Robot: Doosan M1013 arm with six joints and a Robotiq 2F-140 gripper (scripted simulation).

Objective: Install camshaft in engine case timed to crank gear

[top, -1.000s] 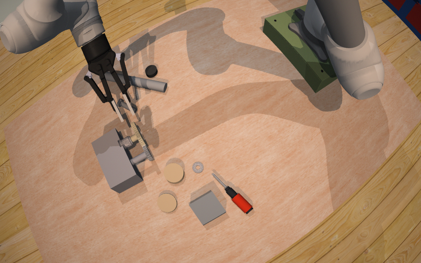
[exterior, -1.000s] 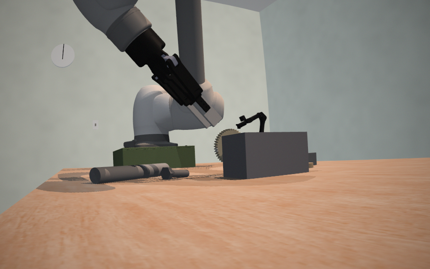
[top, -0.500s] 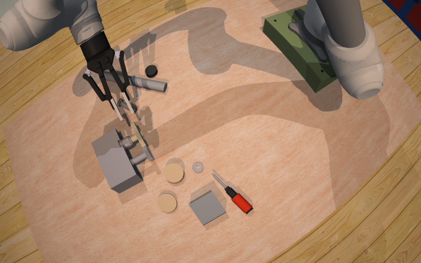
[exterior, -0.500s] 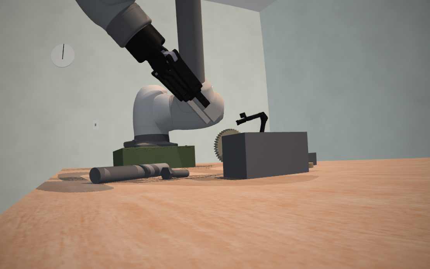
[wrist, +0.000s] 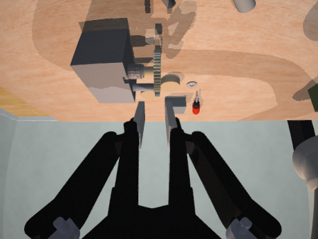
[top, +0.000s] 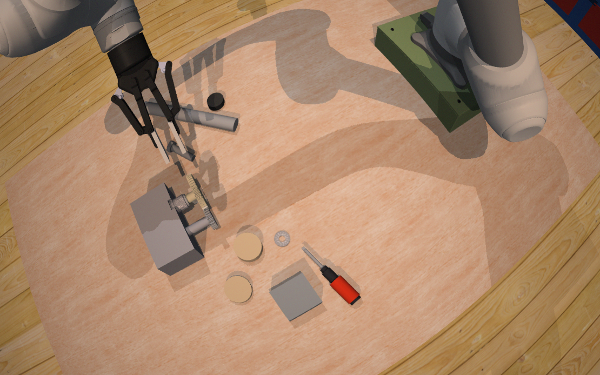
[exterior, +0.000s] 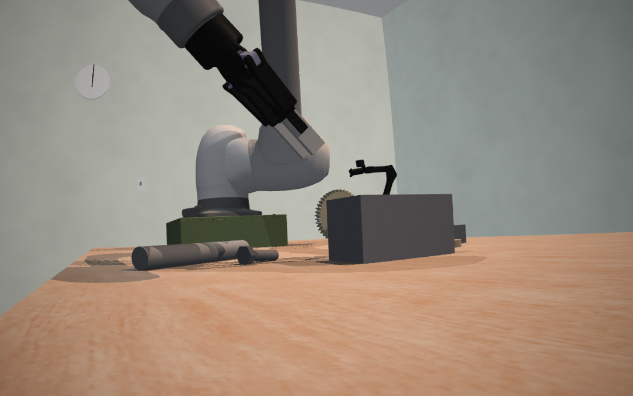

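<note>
Your gripper (top: 176,156) (exterior: 311,149) (wrist: 155,110) is partly open with nothing between the fingers, hanging above the desk (top: 420,243) (exterior: 327,326) (wrist: 21,76), apart from the gear. Engine case (top: 170,234) (exterior: 406,229) (wrist: 104,81) is upright, toward the desk's left corner in the top view. Your camshaft's big gear (top: 199,194) (exterior: 323,215) (wrist: 157,69) is at the case front, shaft in line with the open bearing (top: 180,202) (wrist: 135,71); you can't tell full depth or tooth timing. Small crank gear (top: 213,219) sits right beside it. Bolt (top: 190,155) (exterior: 244,255) and grey rod (top: 223,121) (exterior: 177,255) (wrist: 245,4) lie between case and upper-left edge. Red screwdriver (top: 345,289) (wrist: 196,108) lies nearer the lower-right edge.

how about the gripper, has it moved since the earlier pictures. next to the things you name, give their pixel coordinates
Yes, upward: in the exterior view the gripper (top: 177,156) (exterior: 311,151) (wrist: 155,110) is higher relative to the green base block (top: 407,66) (exterior: 223,231) (wrist: 314,98).
</note>
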